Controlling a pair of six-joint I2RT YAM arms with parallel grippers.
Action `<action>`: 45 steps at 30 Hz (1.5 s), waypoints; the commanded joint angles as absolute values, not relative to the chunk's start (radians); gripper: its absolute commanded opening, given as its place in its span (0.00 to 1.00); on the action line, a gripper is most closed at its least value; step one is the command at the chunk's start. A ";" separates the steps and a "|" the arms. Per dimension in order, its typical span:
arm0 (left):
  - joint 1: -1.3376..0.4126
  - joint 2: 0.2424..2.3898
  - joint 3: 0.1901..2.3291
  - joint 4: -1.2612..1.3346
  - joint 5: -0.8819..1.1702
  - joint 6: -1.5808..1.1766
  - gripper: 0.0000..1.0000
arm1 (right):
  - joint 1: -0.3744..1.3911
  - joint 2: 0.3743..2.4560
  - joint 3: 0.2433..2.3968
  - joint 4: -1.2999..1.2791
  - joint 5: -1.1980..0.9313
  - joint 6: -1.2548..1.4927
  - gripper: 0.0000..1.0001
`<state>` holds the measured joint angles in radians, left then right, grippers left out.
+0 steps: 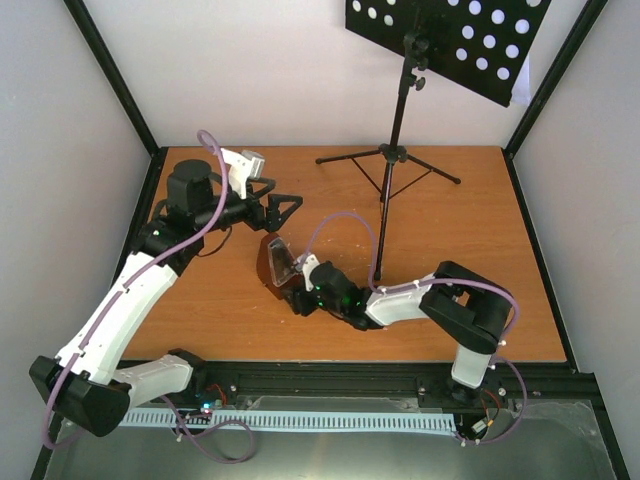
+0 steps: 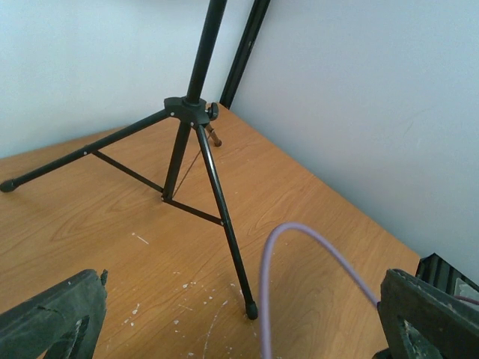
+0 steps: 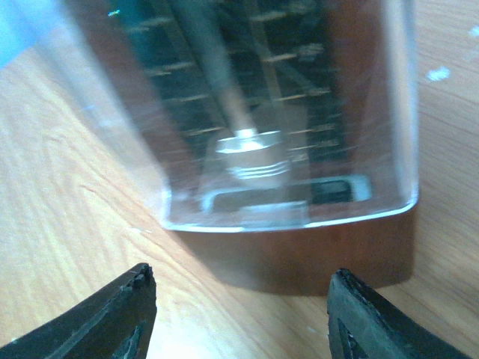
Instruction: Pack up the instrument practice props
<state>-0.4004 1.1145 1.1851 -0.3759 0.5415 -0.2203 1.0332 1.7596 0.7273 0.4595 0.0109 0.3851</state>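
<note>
The red-brown metronome (image 1: 275, 260) with its clear cover stands on the wooden table left of centre. In the right wrist view the metronome (image 3: 299, 149) fills the upper frame, a little blurred. My right gripper (image 1: 298, 290) (image 3: 241, 278) is low at its near side, open. Its fingertips are just short of the base and hold nothing. The black tripod music stand (image 1: 398, 150) (image 2: 191, 112) stands at the back, its perforated desk (image 1: 450, 40) high up. My left gripper (image 1: 284, 205) (image 2: 243, 299) hangs wide open and empty left of the stand, facing its legs.
The right arm's purple cable (image 2: 299, 232) arches close to the stand's nearest foot (image 2: 251, 309). Black frame posts (image 1: 115, 75) and pale walls (image 1: 60, 150) close in the table on three sides. White flecks (image 2: 179, 288) dot the wood.
</note>
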 commanded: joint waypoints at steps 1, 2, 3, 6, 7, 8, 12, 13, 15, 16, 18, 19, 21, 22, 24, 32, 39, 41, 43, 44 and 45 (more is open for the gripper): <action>-0.388 1.096 1.261 -0.419 0.516 -0.278 1.00 | 1.059 1.754 0.775 0.497 0.005 0.382 0.64; -0.389 1.099 1.269 -0.422 0.505 -0.286 0.99 | 1.058 1.728 0.763 0.485 0.024 0.376 0.67; -0.388 1.108 1.275 -0.423 0.491 -0.296 1.00 | 1.058 1.694 0.750 0.466 0.044 0.367 0.69; -0.389 1.151 1.293 -0.399 0.454 -0.339 1.00 | 1.052 1.551 0.682 0.395 0.126 0.346 0.79; -0.389 1.175 1.297 -0.376 0.461 -0.358 0.99 | 1.044 1.493 0.645 0.366 0.155 0.347 0.81; -0.391 1.204 1.298 -0.342 0.481 -0.384 0.99 | 1.029 1.437 0.615 0.332 0.180 0.354 0.84; -0.469 1.373 1.369 -0.241 0.506 -0.431 0.95 | 0.903 1.190 0.548 0.120 0.267 0.405 0.95; -0.499 1.433 1.418 -0.247 0.490 -0.427 0.95 | 0.851 1.138 0.547 0.042 0.283 0.421 0.98; -0.543 1.557 1.518 -0.263 0.476 -0.428 0.94 | 0.737 1.029 0.547 -0.080 0.285 0.441 1.00; -0.555 1.633 1.560 -0.262 0.473 -0.441 0.93 | 0.663 0.962 0.544 -0.125 0.290 0.448 1.00; -0.573 1.729 1.623 -0.236 0.458 -0.472 0.92 | 0.560 0.869 0.544 -0.198 0.294 0.449 1.00; -0.583 1.775 1.640 -0.226 0.447 -0.478 0.92 | 0.509 0.835 0.543 -0.221 0.289 0.448 1.00; -0.599 1.874 1.725 -0.234 0.419 -0.498 0.91 | 0.416 0.790 0.547 -0.254 0.251 0.447 1.00; -0.606 1.922 1.761 -0.245 0.410 -0.507 0.90 | 0.374 0.781 0.549 -0.265 0.222 0.447 1.00; -0.622 2.012 1.833 -0.256 0.411 -0.518 0.89 | 0.308 0.785 0.555 -0.282 0.166 0.455 1.00; -0.655 2.300 2.071 -0.269 0.504 -0.577 0.88 | 0.250 0.796 0.574 -0.293 0.138 0.466 1.00; -0.684 2.370 2.108 -0.276 0.483 -0.491 0.65 | 0.248 0.772 0.598 -0.331 0.173 0.487 1.00; -0.684 2.384 2.118 -0.297 0.468 -0.469 0.50 | 0.247 0.771 0.623 -0.355 0.171 0.491 1.00; -0.685 2.379 2.107 -0.304 0.466 -0.449 0.32 | 0.247 0.766 0.639 -0.364 0.169 0.492 1.00; -0.685 2.367 2.093 -0.304 0.469 -0.439 0.24 | 0.248 0.763 0.645 -0.366 0.166 0.490 1.00; -0.686 2.351 2.077 -0.305 0.473 -0.426 0.16 | 0.247 0.760 0.651 -0.363 0.158 0.484 1.00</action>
<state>-0.6811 2.3749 2.0602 -0.2874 0.4782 -0.4839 0.2565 0.7826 0.6044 -0.3401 0.1539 0.4767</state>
